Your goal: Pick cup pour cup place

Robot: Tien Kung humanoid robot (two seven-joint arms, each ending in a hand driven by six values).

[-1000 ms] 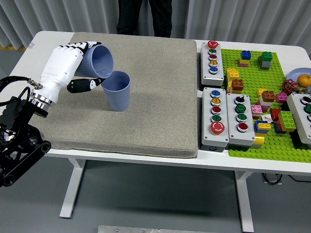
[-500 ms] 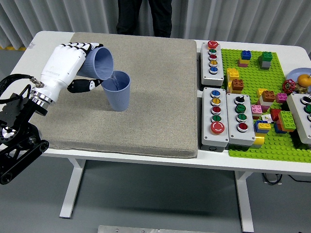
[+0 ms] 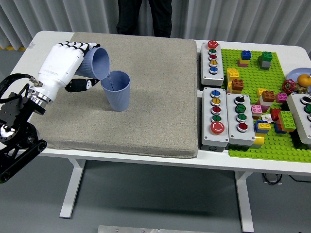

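Observation:
My left hand (image 3: 73, 63), white with black fingertips, is shut on a blue ribbed cup (image 3: 97, 63). It holds the cup tilted on its side, mouth facing right and down, just above the rim of a second blue cup (image 3: 118, 91). That second cup stands upright on the grey mat (image 3: 146, 116). A thin stream of water runs from the tilted cup into the standing one. My right hand is out of view.
Grey button boxes (image 3: 212, 63) (image 3: 215, 116) stand right of the mat. A green baseplate (image 3: 272, 97) with loose bricks lies at the far right. A person in dark trousers (image 3: 145, 17) stands at the far edge.
My left hand has tipped the held cup a little further and shifted slightly left. Water now streams into the standing cup.

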